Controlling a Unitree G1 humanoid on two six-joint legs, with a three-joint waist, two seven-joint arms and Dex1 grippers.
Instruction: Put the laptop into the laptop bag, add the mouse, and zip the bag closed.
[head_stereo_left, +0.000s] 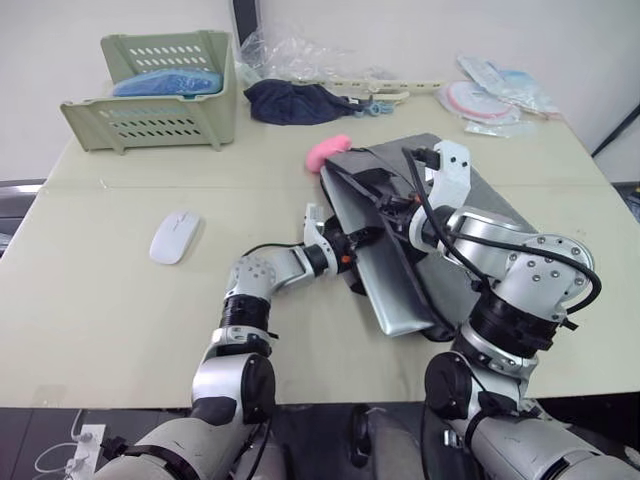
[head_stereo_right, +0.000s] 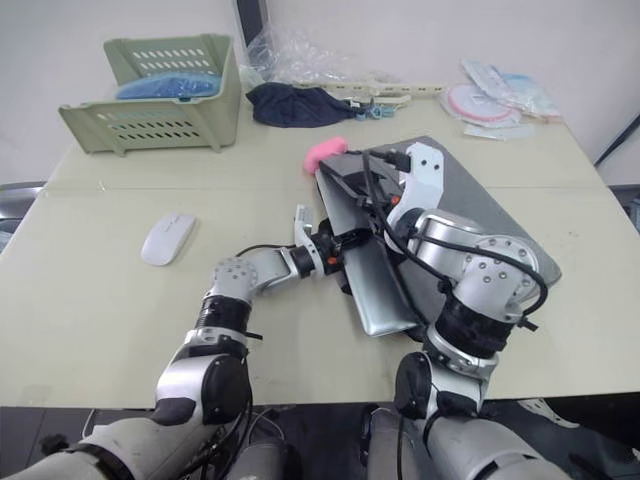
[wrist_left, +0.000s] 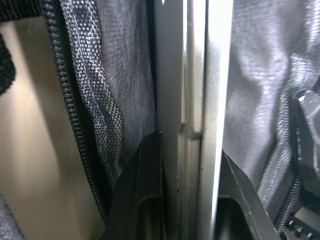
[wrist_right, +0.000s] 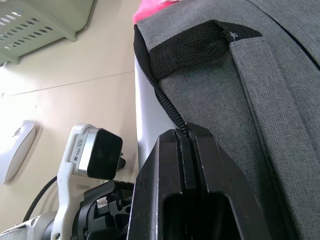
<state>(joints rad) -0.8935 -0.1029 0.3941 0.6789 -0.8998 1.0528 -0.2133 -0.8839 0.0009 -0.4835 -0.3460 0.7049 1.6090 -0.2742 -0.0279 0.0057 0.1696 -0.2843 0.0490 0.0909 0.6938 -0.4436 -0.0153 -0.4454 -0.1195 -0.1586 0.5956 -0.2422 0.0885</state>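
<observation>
Robot arms, pair: silver and black.
Silver jointed housings with small dark screws, black ribbed wrist collars, looped black cables; white camera bracket above each black-fingered gripper.

A pale green slotted basket (head_stereo_left: 155, 95) stood at the table's (head_stereo_left: 90, 320) far left corner, a blue item (head_stereo_left: 168, 82) lying inside it. Just right of the basket lay a dark cloth (head_stereo_left: 295, 102), with crumpled clear plastic (head_stereo_left: 290, 55) behind it. Farther right of the basket, a pink plush toy (head_stereo_left: 328, 152) rested nearer mid-table, and packaged items (head_stereo_left: 490, 95) lay by the far right corner.
</observation>
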